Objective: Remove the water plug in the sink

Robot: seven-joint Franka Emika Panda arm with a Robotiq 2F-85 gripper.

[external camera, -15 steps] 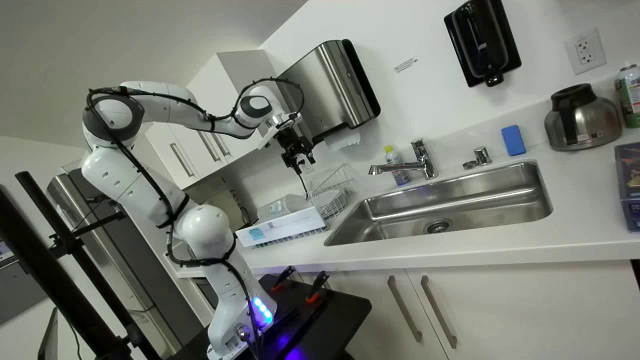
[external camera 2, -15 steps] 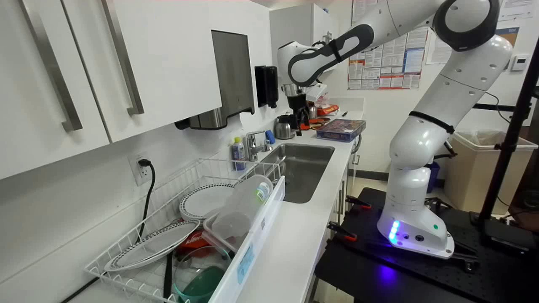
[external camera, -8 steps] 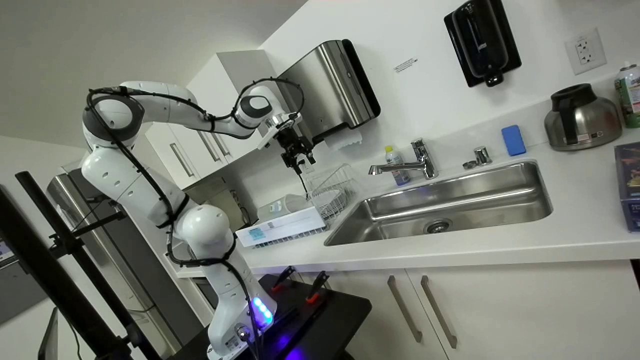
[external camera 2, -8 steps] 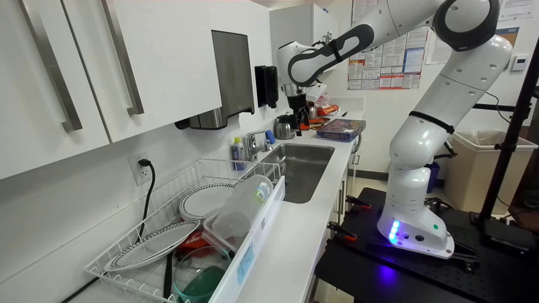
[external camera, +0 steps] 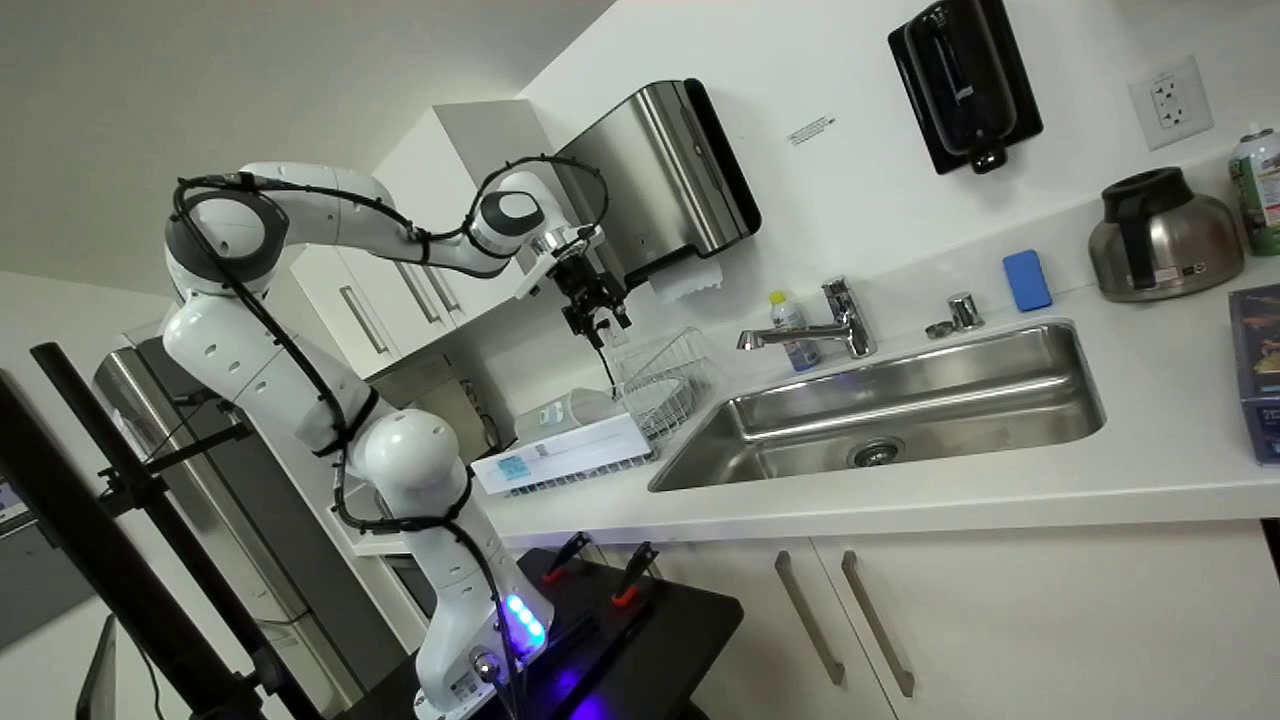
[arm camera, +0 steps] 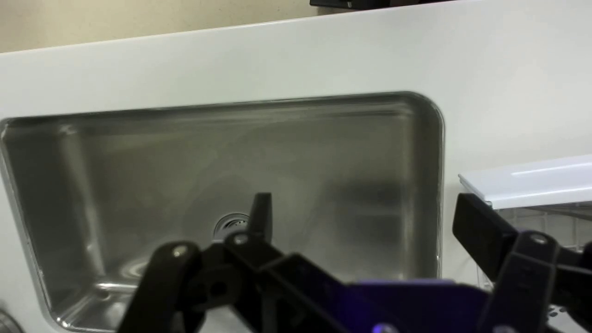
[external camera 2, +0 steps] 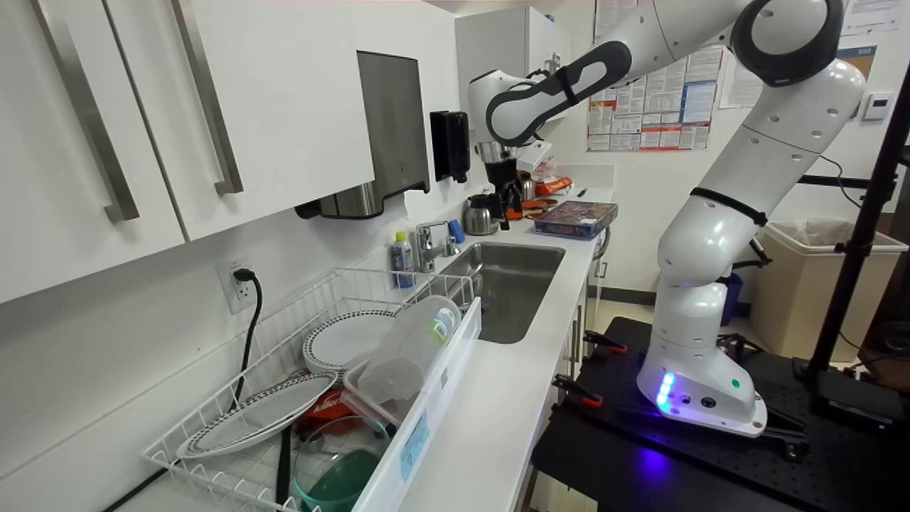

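The stainless-steel sink (external camera: pixel 980 425) is set in the white counter and also shows in an exterior view (external camera 2: pixel 522 291) and in the wrist view (arm camera: pixel 314 148). In its floor is a round metal drain piece (external camera: pixel 876 453), taken as the water plug; it sits in the drain opening. In the wrist view the plug (arm camera: pixel 230 223) is partly hidden behind the left finger. My gripper (arm camera: pixel 364 208) is open and empty, fingers wide apart, high above the counter. In an exterior view the gripper (external camera: pixel 598 325) appears near the paper towel dispenser, pointing down; it also shows in an exterior view (external camera 2: pixel 506 213).
A chrome faucet (external camera: pixel 848 320) and a yellow-capped bottle (external camera: pixel 795 330) stand behind the sink. A wire dish rack (external camera 2: pixel 334 284) with plates and containers is beside it. A steel coffee pot (external camera: pixel 1165 240), blue sponge (external camera: pixel 1027 280) and boxed game (external camera 2: pixel 576 219) are at the far end.
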